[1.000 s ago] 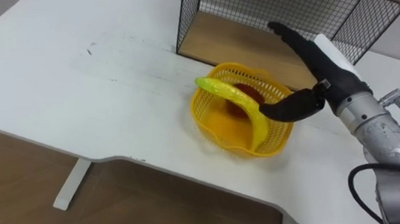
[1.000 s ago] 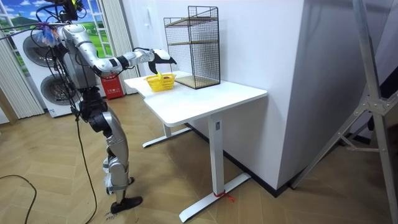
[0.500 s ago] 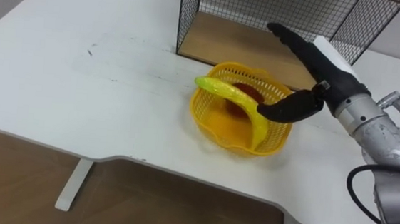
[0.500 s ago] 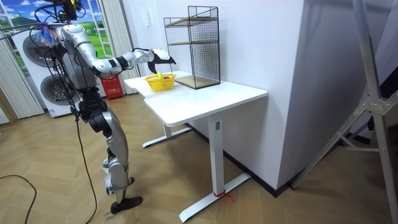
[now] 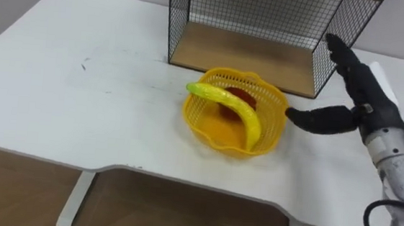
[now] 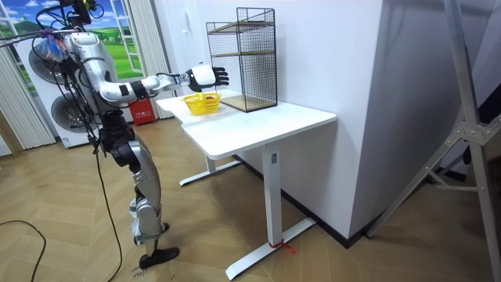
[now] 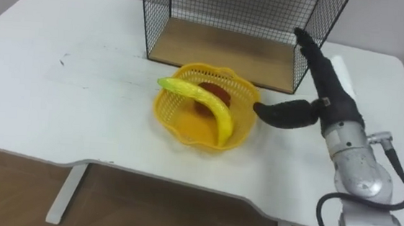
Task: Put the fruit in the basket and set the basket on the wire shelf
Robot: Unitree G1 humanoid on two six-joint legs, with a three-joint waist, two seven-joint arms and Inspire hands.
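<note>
I see the white table with the wire shelf standing at its far edge. The yellow basket sits on the tabletop just in front of the shelf's wooden floor, not on it. My right hand hovers just right of the basket, fingers straight and spread, thumb pointing at the rim, holding nothing. A banana lies across the basket, over a red fruit.

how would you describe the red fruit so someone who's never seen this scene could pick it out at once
On the white table, a yellow basket stands just in front of the wire shelf. Inside it, partly hidden behind the banana lying across the basket, sits the red fruit. It is the only red thing there; basket and banana are both yellow.
</note>
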